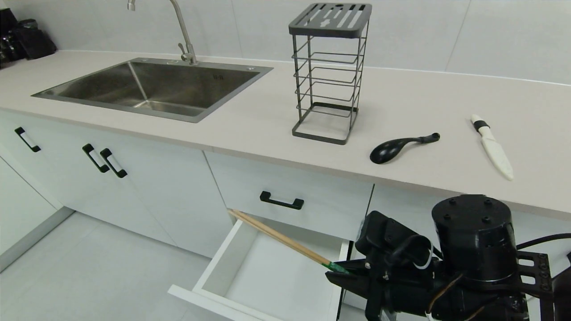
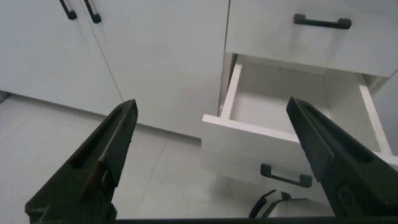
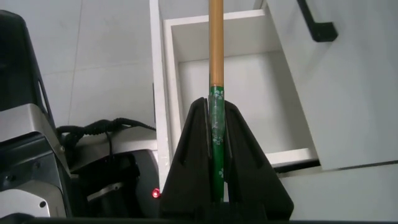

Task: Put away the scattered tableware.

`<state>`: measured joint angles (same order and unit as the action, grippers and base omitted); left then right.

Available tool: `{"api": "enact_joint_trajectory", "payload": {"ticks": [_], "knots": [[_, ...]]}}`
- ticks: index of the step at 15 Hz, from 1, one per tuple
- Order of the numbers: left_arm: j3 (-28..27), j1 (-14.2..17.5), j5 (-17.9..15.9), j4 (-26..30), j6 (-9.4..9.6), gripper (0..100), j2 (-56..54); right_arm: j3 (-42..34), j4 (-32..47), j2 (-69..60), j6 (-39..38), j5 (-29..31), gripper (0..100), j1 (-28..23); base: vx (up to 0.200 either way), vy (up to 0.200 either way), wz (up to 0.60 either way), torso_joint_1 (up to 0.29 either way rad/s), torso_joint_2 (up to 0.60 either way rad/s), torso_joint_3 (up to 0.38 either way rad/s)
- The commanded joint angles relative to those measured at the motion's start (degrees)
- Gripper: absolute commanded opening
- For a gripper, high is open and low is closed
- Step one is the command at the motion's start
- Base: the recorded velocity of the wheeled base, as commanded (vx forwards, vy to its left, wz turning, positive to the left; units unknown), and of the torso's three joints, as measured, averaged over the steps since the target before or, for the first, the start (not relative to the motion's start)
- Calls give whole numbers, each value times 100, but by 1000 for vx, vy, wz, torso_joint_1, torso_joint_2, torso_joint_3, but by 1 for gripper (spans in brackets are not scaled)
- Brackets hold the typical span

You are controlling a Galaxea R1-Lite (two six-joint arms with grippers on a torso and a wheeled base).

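My right gripper [image 1: 341,269] is shut on the green end of a pair of wooden chopsticks [image 1: 279,238], which reach across the open white drawer [image 1: 214,263] toward its back left corner. The right wrist view has the chopsticks [image 3: 215,56] pinched between the gripper [image 3: 216,134], with the drawer [image 3: 171,81] below. On the counter lie a black spoon [image 1: 397,146] and a white knife [image 1: 493,148] with a black band. My left gripper [image 2: 211,134] hangs open with nothing between its fingers, low in front of the cabinets, facing the open drawer [image 2: 249,130].
A black wire rack [image 1: 329,73] stands on the beige counter [image 1: 250,120] left of the spoon. A steel sink [image 1: 151,87] with a tap is at the back left. Closed cabinet doors with black handles [image 1: 101,159] lie left of the drawer; a shut drawer [image 1: 282,201] is above it.
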<state>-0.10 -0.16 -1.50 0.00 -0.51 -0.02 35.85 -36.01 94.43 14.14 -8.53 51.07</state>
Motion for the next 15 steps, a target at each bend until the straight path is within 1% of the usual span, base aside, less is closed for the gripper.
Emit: {"api": "enact_joint_trajectory", "payload": {"ticks": [1, 2, 4, 7, 9, 10, 15], "knots": [[1, -2, 1, 0, -2, 100, 2, 36, -11, 5, -17, 1, 0, 61, 0, 0, 0, -251, 476, 203], [1, -2, 1, 0, -2, 100, 2, 71, -2, 5, -52, 1, 0, 88, 0, 0, 0, -256, 442, 193], [1, -2, 1, 0, -2, 100, 2, 238, -11, 23, -298, 10, 0, 325, 0, 0, 0, -251, 425, 183], [1, -2, 1, 0, -2, 100, 2, 335, -20, 155, -430, -17, 0, 571, 0, 0, 0, -250, 352, 123], [1, -2, 1, 0, -2, 100, 2, 467, 15, 278, -439, -17, 0, 597, 0, 0, 0, -251, 359, 119], [1, -2, 1, 0, -2, 100, 2, 651, 33, 401, -439, -8, 0, 597, 0, 0, 0, -183, 266, 124], [1, -2, 1, 0, -2, 100, 2, 1196, 50, 823, -439, -52, 0, 606, 0, 0, 0, -43, 218, 71]]}}
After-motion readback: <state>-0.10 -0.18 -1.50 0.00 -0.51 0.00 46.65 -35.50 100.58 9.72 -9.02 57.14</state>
